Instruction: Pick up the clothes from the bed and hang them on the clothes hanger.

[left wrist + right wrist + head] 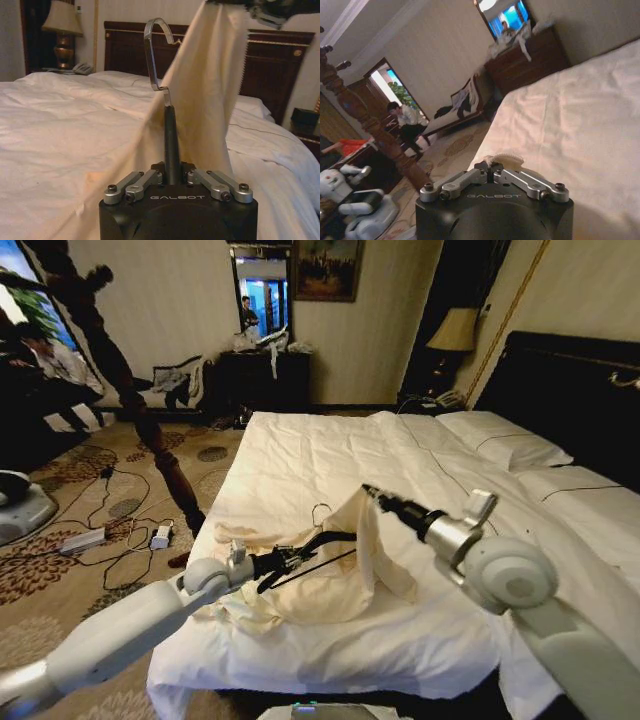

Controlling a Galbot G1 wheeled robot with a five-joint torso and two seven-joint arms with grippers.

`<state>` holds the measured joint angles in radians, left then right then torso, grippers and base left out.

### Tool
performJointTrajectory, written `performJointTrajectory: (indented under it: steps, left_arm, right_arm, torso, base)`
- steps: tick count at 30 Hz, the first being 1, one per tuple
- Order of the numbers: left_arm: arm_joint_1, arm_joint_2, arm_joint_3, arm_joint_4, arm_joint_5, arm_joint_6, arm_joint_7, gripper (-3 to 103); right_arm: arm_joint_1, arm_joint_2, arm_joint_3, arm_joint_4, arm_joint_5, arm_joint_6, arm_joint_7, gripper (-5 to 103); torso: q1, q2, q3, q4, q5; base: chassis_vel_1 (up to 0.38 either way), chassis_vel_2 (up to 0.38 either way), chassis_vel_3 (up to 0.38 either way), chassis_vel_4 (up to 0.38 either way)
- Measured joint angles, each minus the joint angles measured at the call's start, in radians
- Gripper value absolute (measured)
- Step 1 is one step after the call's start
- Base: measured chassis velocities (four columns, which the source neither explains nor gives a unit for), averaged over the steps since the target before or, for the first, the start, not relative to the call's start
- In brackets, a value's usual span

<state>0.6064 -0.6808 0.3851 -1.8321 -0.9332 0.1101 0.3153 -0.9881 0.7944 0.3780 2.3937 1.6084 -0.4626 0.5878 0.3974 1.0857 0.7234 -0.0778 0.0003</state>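
Above the near half of the white bed (330,455), the left gripper (292,558) clenches one black shoulder of the clothes hanger (322,541), whose silvery hook (156,55) rises upright in the left wrist view. Just beside it, the right gripper (367,493) pinches a fold of the cream garment (345,565) and lifts that edge off the sheet, so the cloth drapes down across the hanger while its lower part lies crumpled on the bed.
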Motion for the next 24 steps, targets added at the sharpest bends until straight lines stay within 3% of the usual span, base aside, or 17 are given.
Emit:
performJointTrajectory:
  steps: [7, 15, 17, 19, 23, 24]
  left_arm:
    - [0.000, -0.079, 0.007, 0.039, 0.007, 0.000, -0.052, 15]
    - [-0.012, -0.138, -0.004, 0.033, 0.003, -0.021, -0.116, 15]
    - [-0.013, -0.139, -0.006, 0.015, -0.003, -0.025, -0.126, 15]
    - [-0.013, -0.138, -0.007, 0.011, -0.003, -0.026, -0.127, 15]
    - [-0.003, -0.120, -0.024, -0.012, -0.005, -0.037, -0.130, 15]
    - [-0.003, -0.120, -0.024, -0.012, -0.005, -0.037, -0.130, 15]
  right_arm:
    - [-0.007, 0.048, -0.049, 0.093, 0.065, 0.018, 0.069, 0]
    - [-0.061, 0.036, -0.055, 0.110, 0.056, -0.028, 0.063, -2]
    - [-0.071, 0.034, -0.051, 0.110, 0.052, -0.040, 0.057, 8]
    - [-0.074, 0.033, -0.050, 0.110, 0.050, -0.042, 0.056, 8]
    - [-0.122, 0.000, 0.039, 0.109, 0.069, -0.068, 0.042, 30]
    - [-0.122, 0.000, 0.039, 0.109, 0.069, -0.068, 0.042, 30]
  torso:
    - [0.000, 0.000, 0.000, 0.0000, -0.0003]
    - [0.000, 0.000, 0.000, -0.0004, 0.0000]
    - [0.000, 0.000, 0.000, 0.0001, -0.0002]
    - [0.000, 0.000, 0.000, 0.0002, -0.0002]
    - [0.000, 0.000, 0.000, 0.0000, -0.0001]
    - [0.000, 0.000, 0.000, 0.0000, -0.0001]
  base:
    - [0.000, 0.000, 0.000, 0.000]
    - [0.000, 0.000, 0.000, 0.000]
    - [0.000, 0.000, 0.000, 0.000]
    - [0.000, 0.000, 0.000, 0.000]
    - [0.000, 0.000, 0.000, 0.000]
    - [0.000, 0.000, 0.000, 0.000]
